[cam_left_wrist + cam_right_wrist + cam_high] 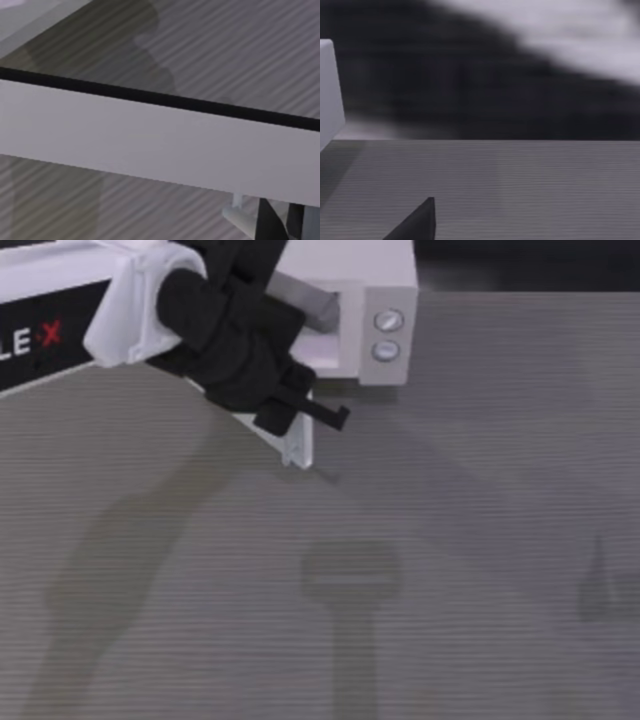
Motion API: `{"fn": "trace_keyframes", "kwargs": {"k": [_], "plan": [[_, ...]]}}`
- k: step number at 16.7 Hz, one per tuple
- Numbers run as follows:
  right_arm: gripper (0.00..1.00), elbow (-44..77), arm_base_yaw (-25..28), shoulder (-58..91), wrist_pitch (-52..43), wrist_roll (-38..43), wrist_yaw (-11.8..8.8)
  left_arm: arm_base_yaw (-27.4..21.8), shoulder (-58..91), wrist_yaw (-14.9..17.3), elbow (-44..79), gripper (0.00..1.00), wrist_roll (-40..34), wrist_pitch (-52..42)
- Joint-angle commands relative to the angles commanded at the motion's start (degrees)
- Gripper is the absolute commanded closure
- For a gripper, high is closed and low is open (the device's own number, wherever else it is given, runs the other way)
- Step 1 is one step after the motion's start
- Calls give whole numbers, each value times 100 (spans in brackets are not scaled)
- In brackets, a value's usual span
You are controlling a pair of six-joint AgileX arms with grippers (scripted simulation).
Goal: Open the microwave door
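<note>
Our left gripper point(318, 410) sits at the far edge of the table point(480, 540), just in front of the microwave point(345, 300), its black fingers point(330, 414) pointing toward the table's right side. They lie against the free end of the microwave door point(298, 445) — whether they are clamped on its handle or merely pressed beside it we cannot tell, since the wrist body hides the contact from above. The door stands swung out from the cabinet at an angle, its free end reaching toward the table's middle, its hinge side hidden under our arm. In the left wrist view the door's white top edge point(160, 140) crosses the whole picture as a broad band, with a dark fingertip point(272, 225) showing below it.

Behind the gripper the pale cavity point(325, 320) is open to view, and two round grey knobs point(388, 335) sit on the front panel to its right.

Our right gripper point(417, 225) shows only as a dark finger tip in its own wrist view — over bare table, with a white corner of the microwave point(329, 95) at that picture's edge.
</note>
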Motion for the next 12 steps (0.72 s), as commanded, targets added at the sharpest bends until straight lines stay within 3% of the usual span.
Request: {"fn": "trace_keyframes", "kwargs": {"k": [5,12], "plan": [[0,0,0,0,0,0,0,7,-22,87,-52,100,64,4],[0,0,0,0,0,0,0,322,-342,516,-423,100,903,-10]]}}
